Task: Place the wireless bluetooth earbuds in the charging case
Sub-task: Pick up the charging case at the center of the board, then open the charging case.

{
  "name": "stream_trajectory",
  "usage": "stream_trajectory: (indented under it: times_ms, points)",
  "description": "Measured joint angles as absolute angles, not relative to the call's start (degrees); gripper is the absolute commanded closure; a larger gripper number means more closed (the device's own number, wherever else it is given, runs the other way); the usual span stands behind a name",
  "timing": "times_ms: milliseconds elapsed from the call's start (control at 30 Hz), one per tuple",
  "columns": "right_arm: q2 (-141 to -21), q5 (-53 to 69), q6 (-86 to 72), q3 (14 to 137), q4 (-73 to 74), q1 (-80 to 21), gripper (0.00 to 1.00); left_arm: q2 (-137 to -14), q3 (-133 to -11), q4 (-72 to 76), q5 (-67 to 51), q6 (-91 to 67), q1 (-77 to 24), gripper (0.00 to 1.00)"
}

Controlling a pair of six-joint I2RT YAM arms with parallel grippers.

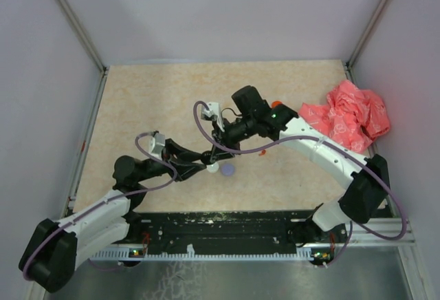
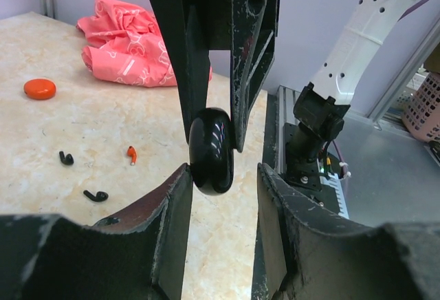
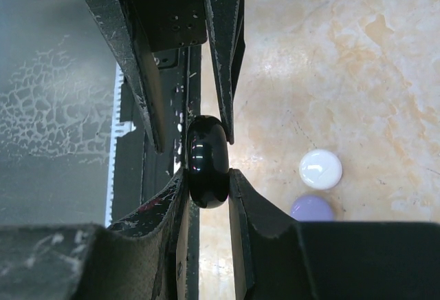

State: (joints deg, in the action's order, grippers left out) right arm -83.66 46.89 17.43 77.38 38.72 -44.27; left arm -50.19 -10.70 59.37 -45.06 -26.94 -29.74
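A glossy black round charging case (image 3: 207, 162) hangs edge-on above the table, and my right gripper (image 3: 208, 176) is shut on it. My left gripper (image 2: 223, 169) faces it from the other side and stands open around the case (image 2: 211, 150), with a clear gap at its right finger. In the top view the two grippers (image 1: 208, 157) (image 1: 218, 147) meet at the table's middle. Three tiny earbuds lie on the table in the left wrist view: two black ones (image 2: 66, 157) (image 2: 95, 195) and a red one (image 2: 131, 153).
A white disc (image 3: 320, 169) and a lilac disc (image 3: 311, 208) lie beside the grippers. An orange disc (image 2: 39, 89) and a crumpled pink-red bag (image 1: 350, 115) sit at the back right. The black rail (image 1: 227, 228) runs along the near edge.
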Motion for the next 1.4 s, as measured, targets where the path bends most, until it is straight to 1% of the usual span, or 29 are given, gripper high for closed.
stream_trajectory:
  times_ms: [300, 400, 567, 767, 833, 1067, 1100, 1200, 1300, 1400]
  points:
    - [-86.6, 44.4, 19.0, 80.0, 41.9, -46.6, 1.0, -52.5, -12.2, 59.0, -46.2, -26.9, -29.7, 0.57]
    - [-86.8, 43.9, 19.1, 80.1, 42.5, -46.8, 1.0, -53.2, -12.2, 58.7, -46.7, -26.9, -29.7, 0.57]
    - [-86.9, 43.3, 19.4, 80.2, 43.1, -46.8, 1.0, -53.5, -12.2, 58.6, -47.2, -26.7, -29.7, 0.55]
    - [-86.9, 42.1, 19.9, 81.1, 44.0, -46.8, 1.0, -53.5, -12.3, 57.4, -47.1, -25.5, -29.7, 0.57]
    - [-86.9, 41.8, 20.0, 81.1, 44.2, -46.8, 1.0, -53.5, -12.4, 56.6, -47.1, -25.2, -29.7, 0.6]
    - [-86.9, 41.6, 20.6, 81.1, 44.4, -46.8, 1.0, -53.5, -12.6, 55.1, -46.7, -24.5, -29.7, 0.88]
    - [-86.9, 41.6, 20.6, 81.1, 44.5, -46.8, 0.97, -53.5, -12.7, 55.0, -46.7, -24.5, -29.7, 0.91]
    - [-86.9, 41.7, 20.9, 81.1, 44.5, -46.8, 0.83, -53.5, -12.7, 54.8, -46.7, -24.3, -29.7, 0.99]
    - [-86.9, 41.7, 20.9, 81.1, 44.4, -46.8, 0.73, -53.5, -12.7, 54.8, -46.7, -23.9, -29.7, 1.0]
    - [-86.8, 41.6, 20.6, 81.1, 44.2, -46.8, 0.65, -53.5, -12.7, 55.0, -46.8, -23.2, -29.7, 1.0]
